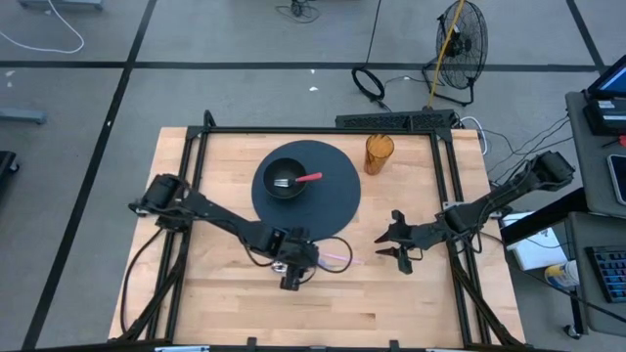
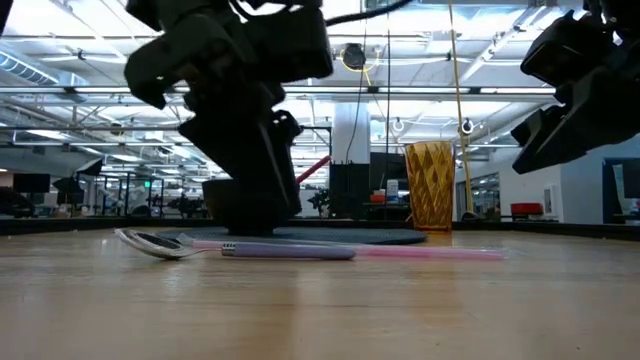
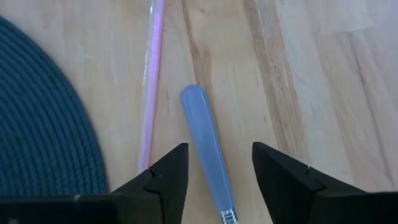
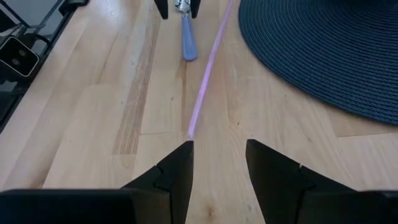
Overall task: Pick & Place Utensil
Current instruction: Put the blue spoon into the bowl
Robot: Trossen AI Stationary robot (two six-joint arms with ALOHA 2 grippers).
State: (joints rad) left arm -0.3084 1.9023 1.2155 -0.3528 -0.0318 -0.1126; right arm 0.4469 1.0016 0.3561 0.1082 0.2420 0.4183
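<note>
Left gripper [image 3: 214, 167] low over table, jaws wide astride spoon [image 3: 205, 143] handle, right gripper [image 4: 217, 163] hovering open nearby.

Light is even and bright, from overhead ceiling strips seen in the low view. The counter [image 1: 391, 293] shows soft, faint shadows under the arms. In the low view the near wood is blurred and the dark arm is silhouetted. The spoon [image 2: 160, 243] bowl carries small glints.
</note>
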